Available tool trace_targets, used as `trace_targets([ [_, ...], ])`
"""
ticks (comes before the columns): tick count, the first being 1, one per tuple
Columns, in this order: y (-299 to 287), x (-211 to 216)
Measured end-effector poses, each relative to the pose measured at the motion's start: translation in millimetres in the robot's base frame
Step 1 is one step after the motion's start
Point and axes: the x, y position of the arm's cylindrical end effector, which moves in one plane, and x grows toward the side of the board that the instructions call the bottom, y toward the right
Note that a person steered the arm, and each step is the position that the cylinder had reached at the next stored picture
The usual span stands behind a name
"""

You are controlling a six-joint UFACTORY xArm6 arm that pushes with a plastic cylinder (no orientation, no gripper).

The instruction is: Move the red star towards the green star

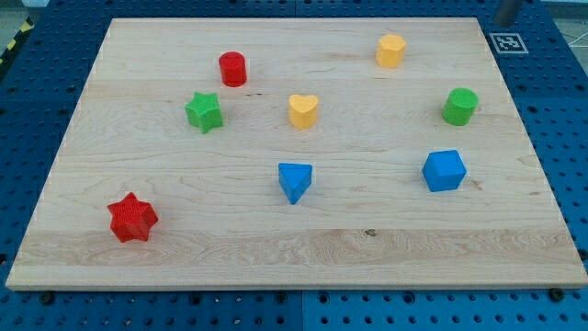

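Note:
The red star (133, 219) lies near the board's lower left corner. The green star (204, 112) lies above it and a little to the right, in the upper left part of the board. The two stars are well apart, with bare wood between them. A short piece of my rod shows at the view's top right edge, and my tip (504, 20) is just beyond the board's top right corner, far from both stars and touching no block.
A red cylinder (232, 69) stands just above and to the right of the green star. Also on the wooden board (303, 257): a yellow heart (303, 110), a blue triangle (295, 180), a blue cube (445, 170), a green cylinder (460, 106) and a yellow hexagon-like block (390, 51). A marker tag (506, 42) lies off the board's top right corner.

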Motion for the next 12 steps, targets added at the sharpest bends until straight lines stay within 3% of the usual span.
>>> trace_targets([
  [1,0.1,50.2],
  [3,-10.6,208.6],
  [6,-70.2,236.5],
  [12,-351.6,234.8],
])
